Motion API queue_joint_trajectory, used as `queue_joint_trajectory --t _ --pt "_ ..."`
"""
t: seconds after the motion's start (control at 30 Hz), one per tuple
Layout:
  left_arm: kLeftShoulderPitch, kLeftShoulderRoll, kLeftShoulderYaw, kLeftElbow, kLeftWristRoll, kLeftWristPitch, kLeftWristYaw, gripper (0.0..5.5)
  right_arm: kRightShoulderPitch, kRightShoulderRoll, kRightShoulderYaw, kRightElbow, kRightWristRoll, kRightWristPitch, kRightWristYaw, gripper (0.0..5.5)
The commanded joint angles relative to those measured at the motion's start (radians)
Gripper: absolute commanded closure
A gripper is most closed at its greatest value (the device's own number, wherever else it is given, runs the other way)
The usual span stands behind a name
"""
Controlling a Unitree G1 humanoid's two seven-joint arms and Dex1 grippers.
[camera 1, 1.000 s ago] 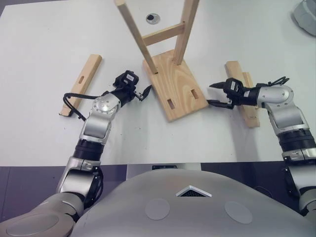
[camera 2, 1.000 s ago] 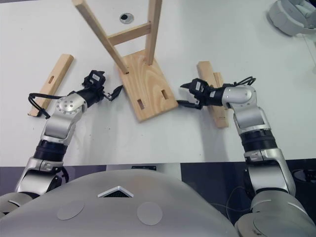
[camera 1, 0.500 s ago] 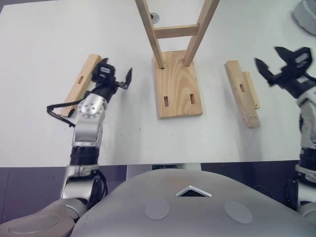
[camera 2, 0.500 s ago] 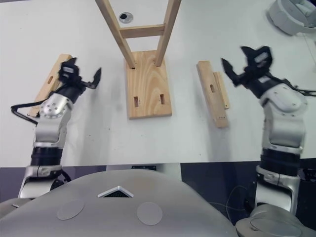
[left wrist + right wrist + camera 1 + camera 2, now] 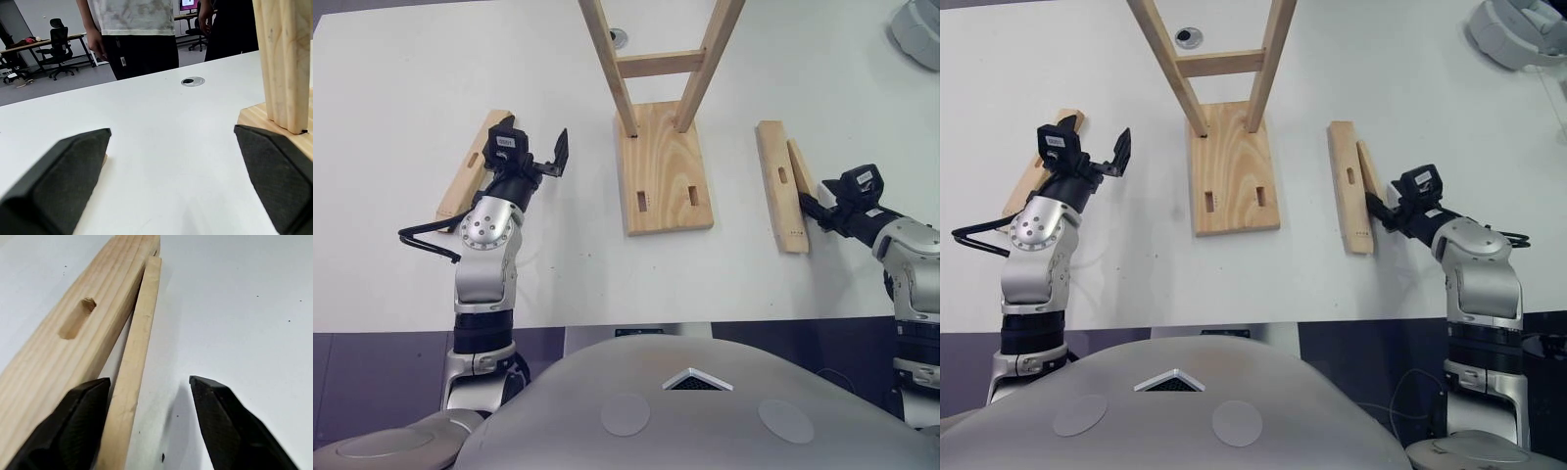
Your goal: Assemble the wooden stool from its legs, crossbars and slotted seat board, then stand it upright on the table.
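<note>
The slotted seat board (image 5: 666,166) lies flat mid-table, two legs (image 5: 607,59) standing in it, joined by a crossbar (image 5: 661,64). A loose slotted leg (image 5: 473,168) lies to its left. My left gripper (image 5: 530,147) hovers open just right of that leg, holding nothing; its fingers (image 5: 58,181) show spread wide. Another slotted leg (image 5: 772,196) lies right of the board with a thin crossbar (image 5: 800,174) against it. My right gripper (image 5: 808,206) is open at table level, fingers (image 5: 230,426) straddling the crossbar's (image 5: 137,352) near end.
A cable grommet (image 5: 620,37) sits in the table behind the board. A grey object (image 5: 915,27) lies at the back right corner. A black cable loop (image 5: 421,238) hangs by my left arm. Bare table lies in front of the board.
The board with its legs has turned from skewed to square. Both grippers drew away from it; the right one rose, then came down at the crossbar on the right.
</note>
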Motion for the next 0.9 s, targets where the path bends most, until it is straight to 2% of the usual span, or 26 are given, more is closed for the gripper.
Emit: queue_joint_trajectory --t 0.03,0.43,0.6,0.7,0.8,0.9 --pt "-0.017 0.004 -0.001 -0.034 0.005 0.029 0.009 0.85 -0.016 0.006 -0.003 -0.005 -0.004 0.088 -0.047 2.78" --pt "-0.024 -0.025 0.008 -0.141 -0.034 0.110 0.011 0.85 -0.069 0.071 -0.037 -0.028 0.057 0.067 -0.090 5.01" --pt "-0.044 -0.029 0.009 -0.168 -0.054 0.146 0.010 0.85 -0.089 0.073 -0.036 -0.018 0.063 0.105 -0.105 5.08" --pt "-0.086 -0.036 0.015 -0.241 -0.096 0.195 0.008 0.85 -0.147 0.091 -0.104 -0.054 0.102 0.003 -0.107 5.08" --pt "-0.195 -0.115 0.080 -0.428 -0.472 0.288 -0.026 0.85 -0.332 0.096 -0.220 -0.201 0.334 0.036 -0.074 5.08" --pt "-0.329 -0.112 0.175 -0.456 -0.921 0.341 0.010 0.85 -0.550 0.101 -0.287 -0.247 0.679 0.184 -0.079 5.08"
